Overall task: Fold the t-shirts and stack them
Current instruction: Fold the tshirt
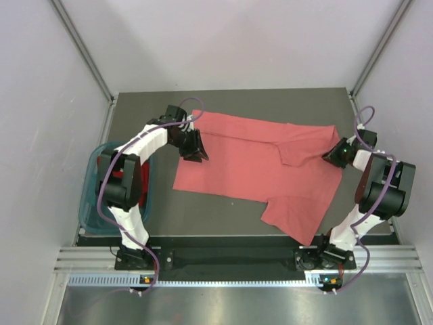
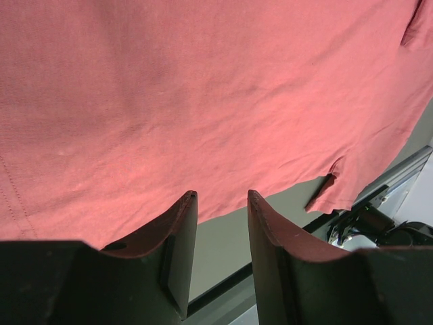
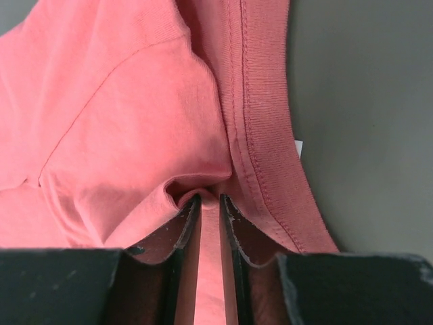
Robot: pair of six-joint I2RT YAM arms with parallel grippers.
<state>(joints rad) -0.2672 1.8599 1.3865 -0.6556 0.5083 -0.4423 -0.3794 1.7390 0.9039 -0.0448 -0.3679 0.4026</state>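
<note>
The dark grey counter (image 1: 223, 213) carries almost everything, and most of its middle is covered by the salmon-pink shirt (image 1: 257, 159). The shirt lies spread flat, with one sleeve trailing toward the near right edge and a fold raised near its far right corner. At the counter's left edge sits a teal basket (image 1: 88, 196) holding the dark red shirt (image 1: 139, 177). The left arm rises straight across the basket and hides a good part of that shirt. The left tool (image 1: 195, 150) hovers above the pink shirt's left part. In the wrist view it is released (image 2: 222, 200), with only bare counter between its fingers and the cloth's edge just beyond the tips. The right tool (image 1: 336, 154) is at the shirt's far right corner, slightly open at the pink cloth just beside a stitched band.
</note>
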